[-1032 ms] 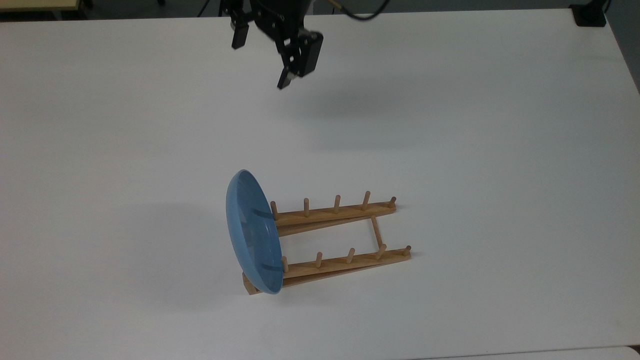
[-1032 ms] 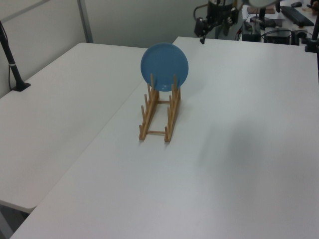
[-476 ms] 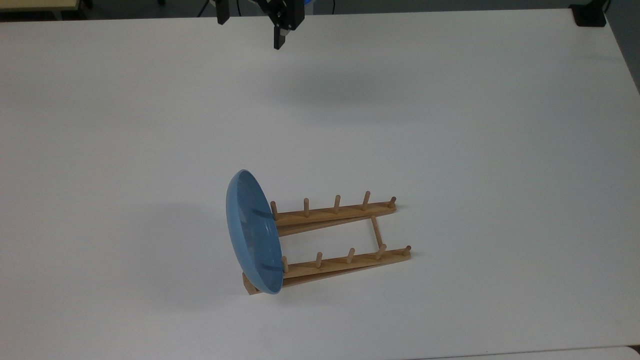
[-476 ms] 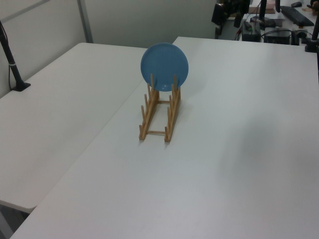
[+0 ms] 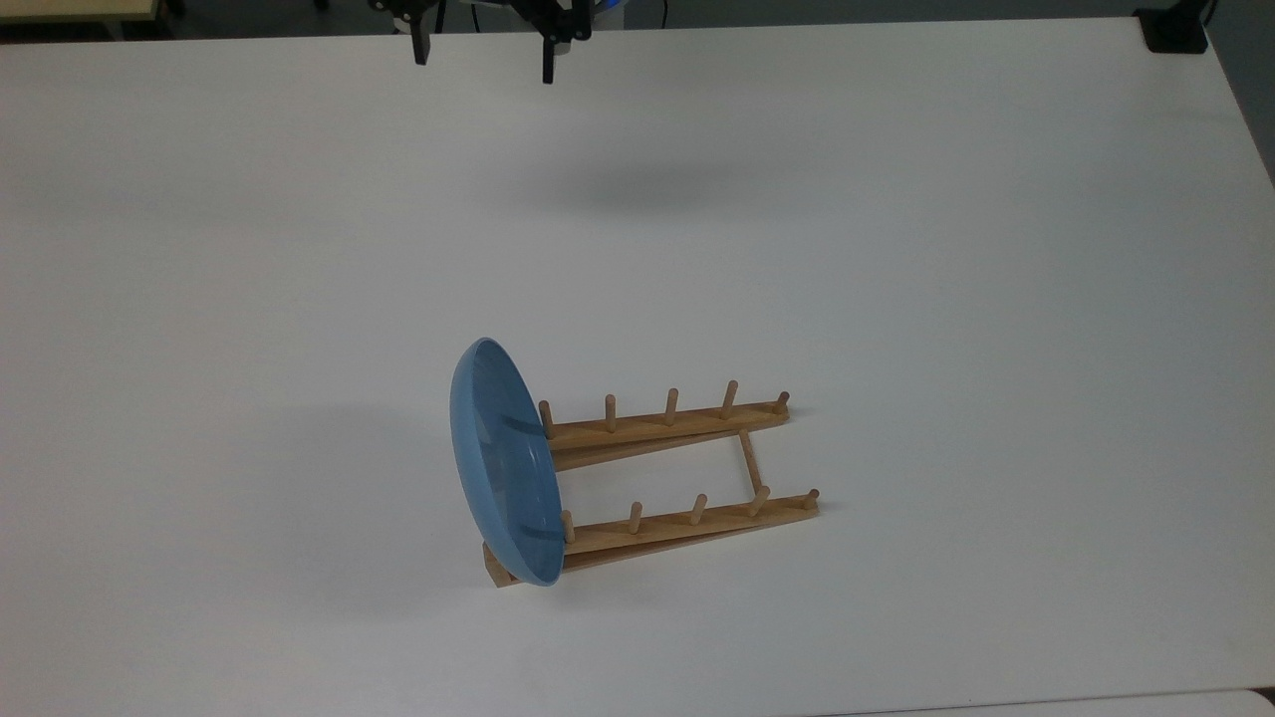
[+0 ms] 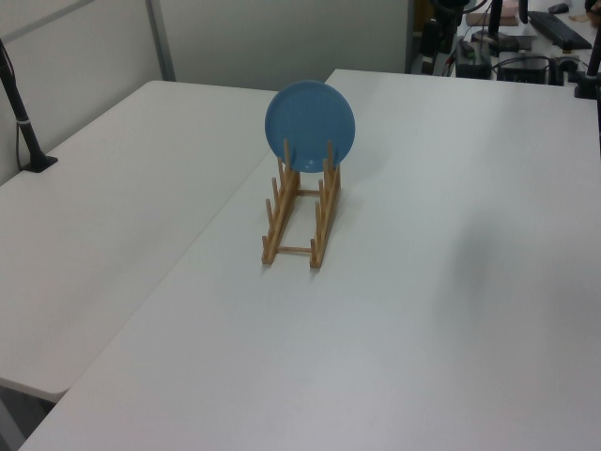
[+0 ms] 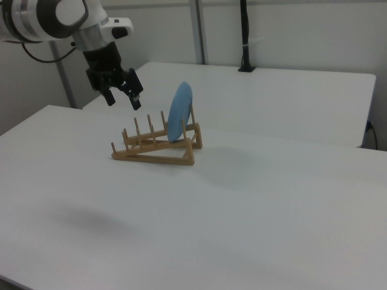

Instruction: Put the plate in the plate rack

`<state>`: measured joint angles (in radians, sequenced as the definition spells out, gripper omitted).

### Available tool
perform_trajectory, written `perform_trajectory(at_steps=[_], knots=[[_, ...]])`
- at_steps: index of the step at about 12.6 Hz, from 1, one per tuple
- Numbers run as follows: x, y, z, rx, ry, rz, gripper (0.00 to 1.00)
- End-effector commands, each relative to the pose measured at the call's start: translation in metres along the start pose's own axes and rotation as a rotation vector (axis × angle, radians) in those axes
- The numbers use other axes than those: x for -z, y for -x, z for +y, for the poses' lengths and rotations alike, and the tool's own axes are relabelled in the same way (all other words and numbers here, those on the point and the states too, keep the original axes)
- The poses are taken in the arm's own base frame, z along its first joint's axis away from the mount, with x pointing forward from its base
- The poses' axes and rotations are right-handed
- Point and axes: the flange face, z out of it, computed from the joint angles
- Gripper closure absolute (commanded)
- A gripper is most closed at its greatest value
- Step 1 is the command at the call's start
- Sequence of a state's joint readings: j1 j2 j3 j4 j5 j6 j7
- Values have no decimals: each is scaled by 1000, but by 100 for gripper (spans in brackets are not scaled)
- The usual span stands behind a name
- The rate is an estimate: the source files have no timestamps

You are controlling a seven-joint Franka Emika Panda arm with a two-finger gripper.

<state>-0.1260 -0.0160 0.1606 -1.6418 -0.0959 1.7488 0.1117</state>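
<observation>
The plate [image 5: 503, 463] stands on edge in the end slot of the plate rack [image 5: 667, 478], leaning a little and held between the end pegs of both rails; it sits well apart from the gripper [image 7: 123, 95], lower than it and off toward the right view's right. In the top view the rack stretches away from the plate toward the top view's right, its other slots unfilled, and rests on the white table [image 5: 896, 249]. The gripper hangs above the table with its two fingers spread apart and nothing between them; in the top view it lies at the upper edge [image 5: 483, 45], far above the plate in the picture. Judged from this, the placing itself looks done and the step in hand is the retreat from the rack. The next move seems to call only for staying high and away, so that nothing brushes the plate, which looks easy to tip out of its slot.
</observation>
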Motion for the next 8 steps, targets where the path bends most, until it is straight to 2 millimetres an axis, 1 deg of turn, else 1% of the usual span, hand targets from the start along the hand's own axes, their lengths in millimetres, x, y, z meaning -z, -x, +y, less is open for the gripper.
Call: perform_trajectory(at_steps=[1,3,6,8], knots=[[3,12,-3,47,-28,-14,0],[3,15,-6,45,-70,-37,0],[5,14,5,20,-99,-37,0],[6,15,3,37,-101,-40,0]])
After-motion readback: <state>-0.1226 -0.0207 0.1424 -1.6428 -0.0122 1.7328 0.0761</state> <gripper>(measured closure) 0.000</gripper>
